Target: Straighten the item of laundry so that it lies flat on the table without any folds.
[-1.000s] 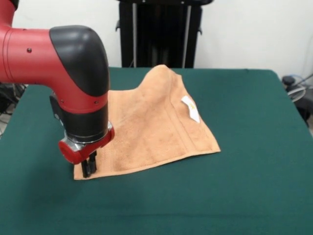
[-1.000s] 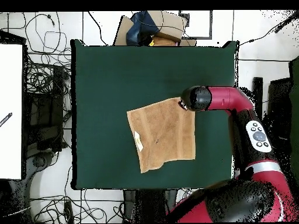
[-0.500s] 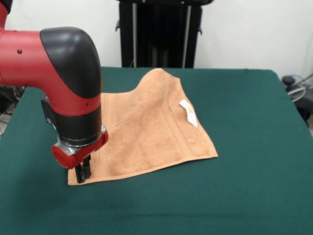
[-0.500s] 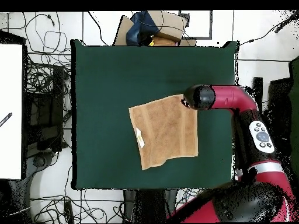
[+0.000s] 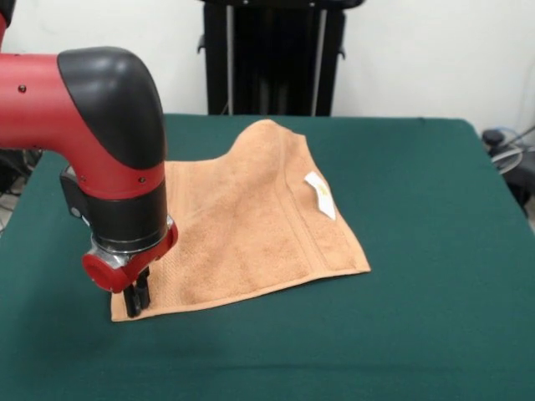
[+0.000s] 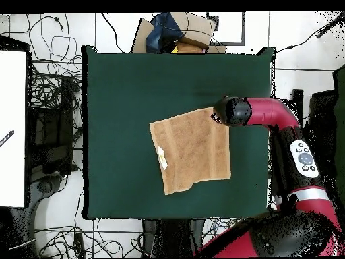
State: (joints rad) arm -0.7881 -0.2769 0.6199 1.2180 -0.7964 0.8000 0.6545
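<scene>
- Towel (image 5: 251, 225): orange-brown terry, lying on the table (image 5: 435, 209) roughly midway between its left and right edges in the front view, and somewhat toward the robot's side in the overhead view (image 6: 192, 150).
- Lie of the towel: most of it is spread on the felt, but not flat. In the front view the far corner stands up in a rounded hump toward the table's far edge, with a soft fold running down from it.
- Stripe bands: 1 woven band runs along the towel's right side in the front view, and another runs along its left side.
- Tag (image 5: 319, 194): small and white, lying on the right band with its free end lifted off the cloth.
- Gripper (image 5: 134, 297): pointing straight down at the towel's near-left corner in the front view, its black fingers pressed together on that corner, tips at the felt.
- Arm (image 5: 79, 117): enters from the left of the front view. In the overhead view its black wrist (image 6: 232, 110) covers the towel's corner.
- Surroundings: cables (image 6: 50, 94) lie on the floor beyond the table's side edge in the overhead view.
</scene>
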